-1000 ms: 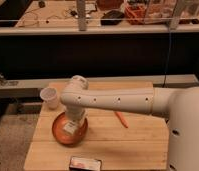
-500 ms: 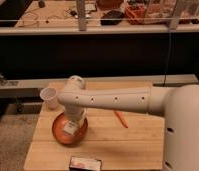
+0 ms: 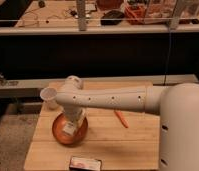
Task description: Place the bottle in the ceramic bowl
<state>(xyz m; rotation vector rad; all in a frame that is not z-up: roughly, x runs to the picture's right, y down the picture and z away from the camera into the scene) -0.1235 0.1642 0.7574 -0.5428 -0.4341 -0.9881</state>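
glossy ceramic bowl (image 3: 57, 132), matt wooden table (image 3: 124, 146)

Rounded white arm (image 3: 100, 103), small dark dots (image 3: 112, 98)

White cup (image 3: 48, 96), carrot (image 3: 121, 119), dark box (image 3: 85, 163) on table (image 3: 133, 145)

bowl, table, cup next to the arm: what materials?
bowl: glossy orange-brown, darker rim, likely glazed ceramic. table: pale tan, faint plank lines, wood. cup: matte white, paper or plastic, unclear. hand appears shut on the whitish bottle, low over the bowl.
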